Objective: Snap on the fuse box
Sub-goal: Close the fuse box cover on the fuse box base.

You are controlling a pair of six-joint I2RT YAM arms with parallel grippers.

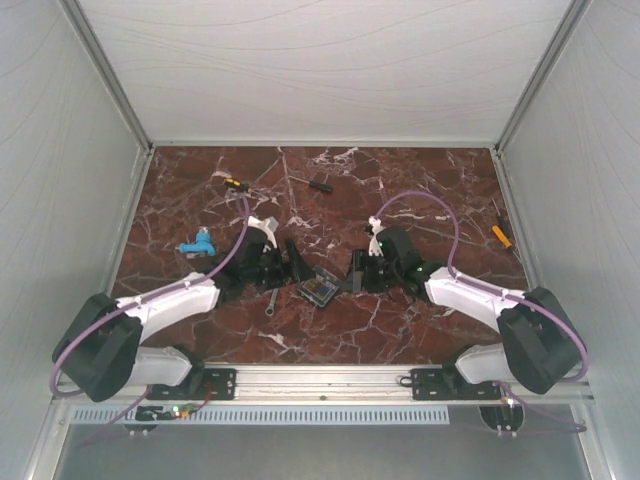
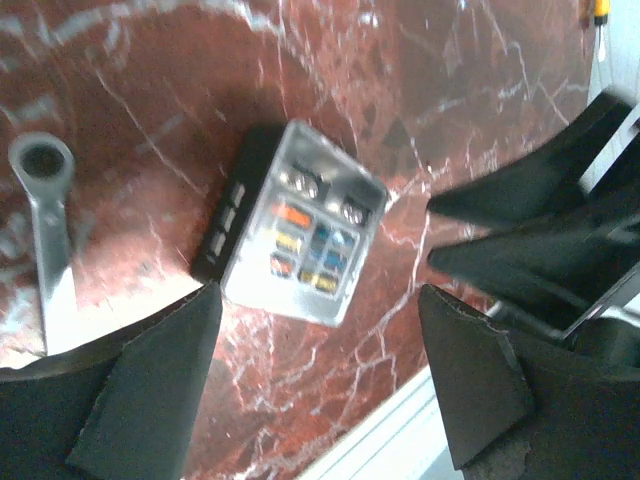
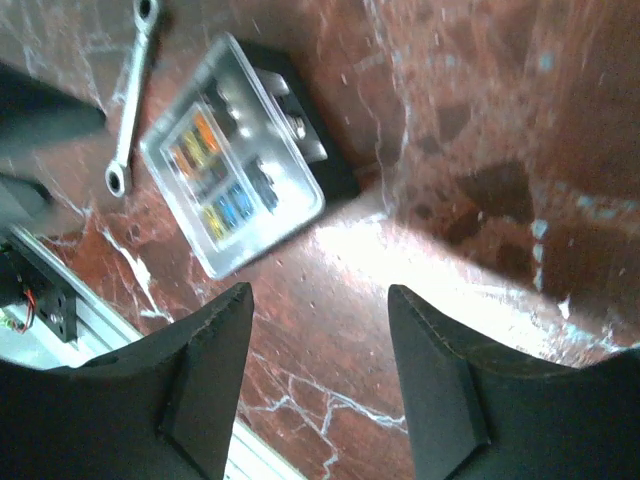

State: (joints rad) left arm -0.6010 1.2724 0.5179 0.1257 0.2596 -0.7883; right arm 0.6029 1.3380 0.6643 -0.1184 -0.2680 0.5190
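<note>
The fuse box [image 1: 319,290] lies on the marble table between my two grippers, touched by neither. It is a black base with a clear cover [image 2: 300,240] lying over coloured fuses [image 3: 205,170]. In the left wrist view my left gripper [image 2: 320,295] stands open just short of the box's near edge, nothing between its fingers. My right gripper [image 3: 320,292] is open too, over bare marble, with the box beyond its left finger. From above, the left gripper [image 1: 290,266] is on the box's left and the right gripper [image 1: 356,272] on its right.
A small wrench [image 1: 271,300] lies just left of the box, also in the wrist views [image 2: 45,230]. A blue object [image 1: 198,243] sits at mid-left. Screwdrivers lie at the back [image 1: 235,183] [image 1: 318,184] and at the right edge [image 1: 500,233]. White walls enclose the table.
</note>
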